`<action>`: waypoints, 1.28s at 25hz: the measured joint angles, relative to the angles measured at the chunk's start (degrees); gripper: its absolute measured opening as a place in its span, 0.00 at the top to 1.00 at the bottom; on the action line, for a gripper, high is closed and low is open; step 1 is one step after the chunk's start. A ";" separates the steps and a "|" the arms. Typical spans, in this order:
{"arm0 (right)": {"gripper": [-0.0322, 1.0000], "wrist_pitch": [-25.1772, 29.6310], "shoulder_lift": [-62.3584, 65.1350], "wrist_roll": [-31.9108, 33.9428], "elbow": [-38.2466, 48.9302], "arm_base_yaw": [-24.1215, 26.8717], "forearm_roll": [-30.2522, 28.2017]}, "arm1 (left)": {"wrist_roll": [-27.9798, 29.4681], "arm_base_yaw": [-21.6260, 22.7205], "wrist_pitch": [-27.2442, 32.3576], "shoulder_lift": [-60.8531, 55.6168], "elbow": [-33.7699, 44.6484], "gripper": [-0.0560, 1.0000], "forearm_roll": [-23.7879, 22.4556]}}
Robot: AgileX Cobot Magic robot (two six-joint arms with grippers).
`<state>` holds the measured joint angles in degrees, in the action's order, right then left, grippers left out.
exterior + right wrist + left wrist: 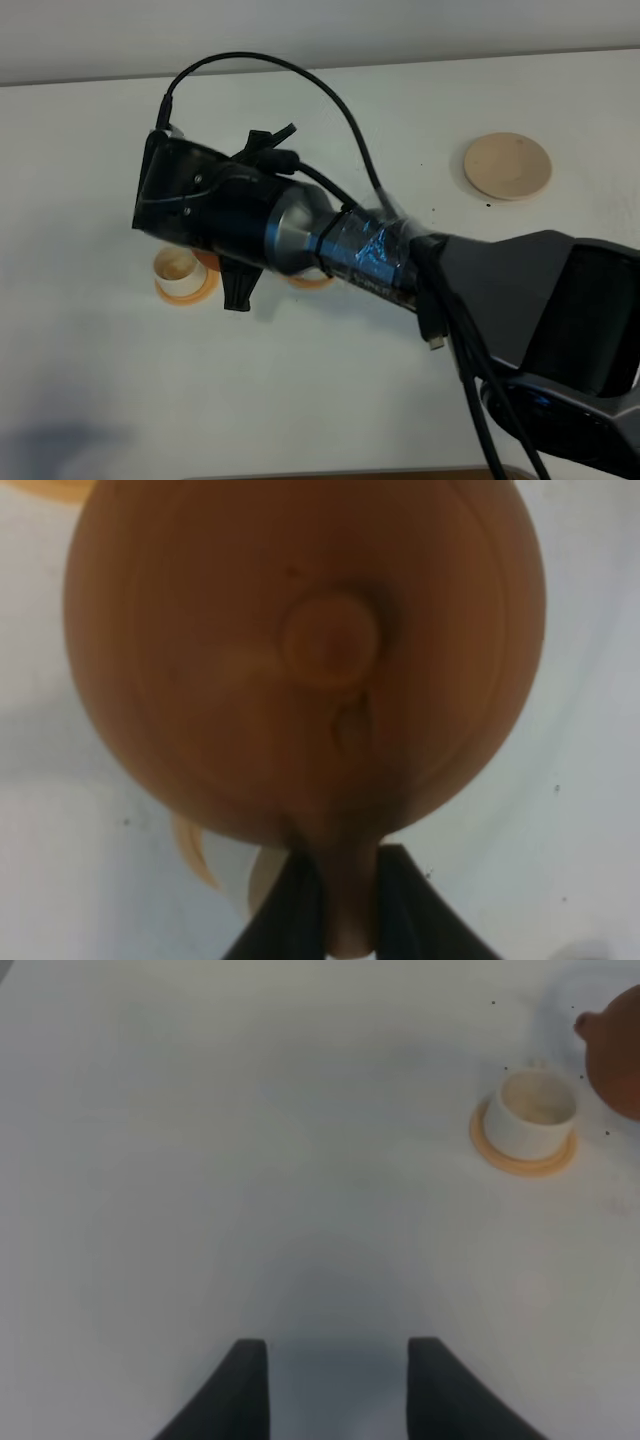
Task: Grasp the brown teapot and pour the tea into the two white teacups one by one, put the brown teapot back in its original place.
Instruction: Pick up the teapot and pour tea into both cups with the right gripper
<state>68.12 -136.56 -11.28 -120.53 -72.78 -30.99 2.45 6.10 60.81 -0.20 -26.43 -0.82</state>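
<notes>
Brown teapot [300, 660] hangs clamped by its handle in my right end effector [348, 908], where a slip could spill tea onto the tabletop [200, 1160].

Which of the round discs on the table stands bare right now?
The pale beige saucer, far right. The orange coaster at left carries a white teacup; the second coaster is mostly hidden under the right arm.

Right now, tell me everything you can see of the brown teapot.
The brown teapot is round, reddish-brown and matte like clay, with a small lid knob on top. The right gripper is shut on its handle. In the left wrist view its short spout sits near, not touching, a white teacup on an orange coaster.
</notes>
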 joint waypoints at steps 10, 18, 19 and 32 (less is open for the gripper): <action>0.84 1.33 -1.32 -0.11 0.00 -2.55 -6.20 | 0.00 0.00 0.00 0.00 0.00 0.60 0.00; 0.84 1.81 -2.90 -0.19 0.00 -3.66 -10.32 | 0.00 0.00 0.00 0.00 0.00 0.60 0.00; 0.84 1.81 -2.95 -0.24 0.00 -3.87 -10.45 | 0.00 0.00 0.00 0.00 0.00 0.60 0.00; 0.84 1.76 -2.95 -0.82 0.00 -5.25 -15.27 | 0.00 0.00 0.00 0.00 0.00 0.60 0.00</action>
<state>69.88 -139.52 -12.09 -120.53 -78.03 -46.26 2.45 6.10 60.81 -0.20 -26.43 -0.82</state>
